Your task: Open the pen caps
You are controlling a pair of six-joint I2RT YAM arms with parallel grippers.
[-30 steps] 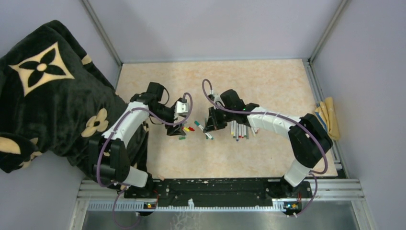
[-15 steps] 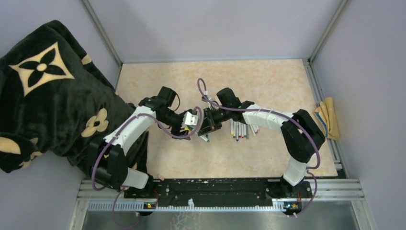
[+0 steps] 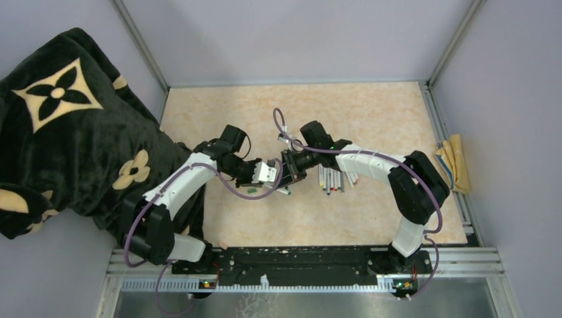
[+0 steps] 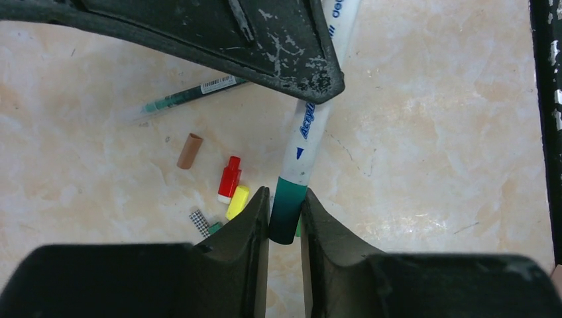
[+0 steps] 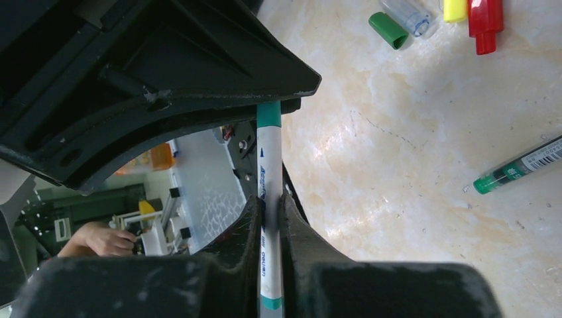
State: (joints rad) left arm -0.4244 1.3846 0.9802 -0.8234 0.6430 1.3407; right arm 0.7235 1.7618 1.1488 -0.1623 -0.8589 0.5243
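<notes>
A white pen (image 5: 268,169) with a teal cap (image 4: 286,211) is held off the table between both grippers. My right gripper (image 5: 270,207) is shut on its barrel. My left gripper (image 4: 285,207) faces it, jaws pressed on either side of the teal cap. In the top view the left gripper (image 3: 268,173) and the right gripper (image 3: 290,168) meet nose to nose at mid-table. Loose caps lie below: brown (image 4: 189,151), red (image 4: 229,179), yellow (image 4: 237,202) and green (image 5: 388,30). A row of pens (image 3: 331,179) lies to the right.
An uncapped green pen (image 4: 192,96) lies near the loose caps. A dark flower-patterned blanket (image 3: 59,132) is heaped at the left edge. A yellow cloth (image 3: 456,162) sits on the right frame rail. A small checkered tag (image 4: 199,220) lies beside the yellow cap.
My left arm moved slightly to meet the right gripper, and its jaws went from wide open to closed on the teal cap. The right gripper shifted slightly left with the pen.
</notes>
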